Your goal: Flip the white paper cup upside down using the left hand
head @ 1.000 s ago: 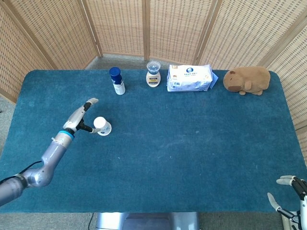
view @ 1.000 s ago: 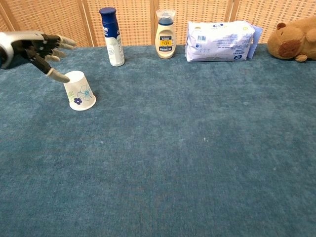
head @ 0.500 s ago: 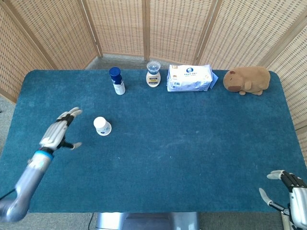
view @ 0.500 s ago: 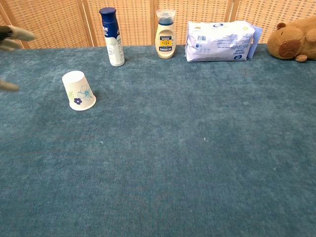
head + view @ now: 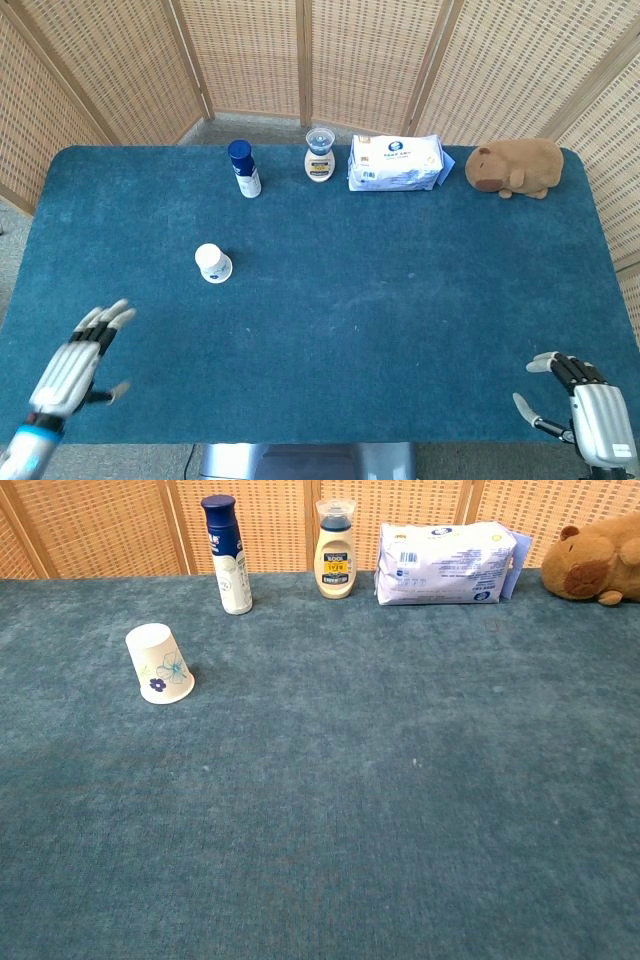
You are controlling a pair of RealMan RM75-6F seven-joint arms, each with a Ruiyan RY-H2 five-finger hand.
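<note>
The white paper cup (image 5: 213, 264) with a small flower print (image 5: 160, 665) stands upside down on the blue tablecloth, left of centre, wide rim on the cloth. My left hand (image 5: 75, 367) hovers at the table's near left corner, far from the cup, fingers spread and holding nothing. At the near right corner my right hand (image 5: 588, 415) shows partly, fingers apart, holding nothing. Neither hand appears in the chest view.
Along the far edge stand a blue-capped bottle (image 5: 243, 168), a small cream bottle (image 5: 319, 155), a pack of wet wipes (image 5: 395, 163) and a brown plush toy (image 5: 516, 167). Woven screens (image 5: 300, 55) close off the back and sides.
My left hand let go of the cup and drew back toward the near left corner, leaving the chest view. The cup stayed put. My right hand moved slightly further into view.
</note>
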